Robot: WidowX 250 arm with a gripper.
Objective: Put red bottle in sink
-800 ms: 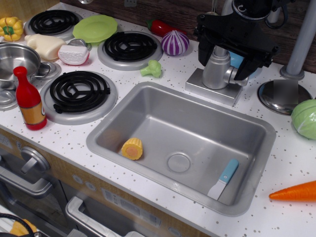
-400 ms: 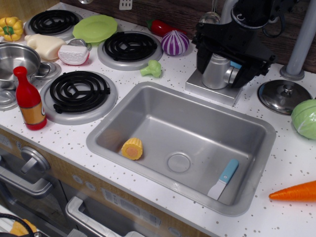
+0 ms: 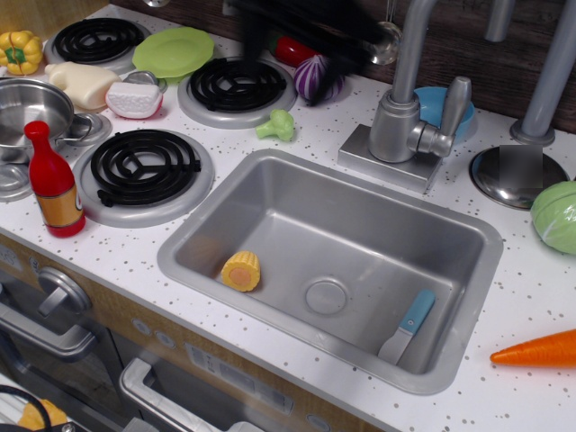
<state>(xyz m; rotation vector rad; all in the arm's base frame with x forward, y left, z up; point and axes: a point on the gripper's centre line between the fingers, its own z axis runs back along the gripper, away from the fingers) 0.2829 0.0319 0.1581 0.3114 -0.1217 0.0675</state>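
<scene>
The red bottle (image 3: 52,180) stands upright at the counter's front left, between the steel pot (image 3: 27,108) and a black burner (image 3: 144,166). The sink (image 3: 360,238) is in the middle; it holds a piece of corn (image 3: 241,270) and a blue-handled spatula (image 3: 409,324). My gripper (image 3: 297,40) is a dark motion-blurred shape at the top, over the back burner and the purple onion (image 3: 317,81), far from the bottle. Its jaws are too blurred to read.
A faucet (image 3: 409,117) stands behind the sink. A broccoli piece (image 3: 277,124) and a green plate (image 3: 173,49) lie at the back left. A pot lid (image 3: 517,175), a cabbage (image 3: 556,216) and a carrot (image 3: 540,349) are at the right.
The gripper has swung fast to the left, from over the faucet to over the back burner. The faucet is now uncovered. The bottle has not moved.
</scene>
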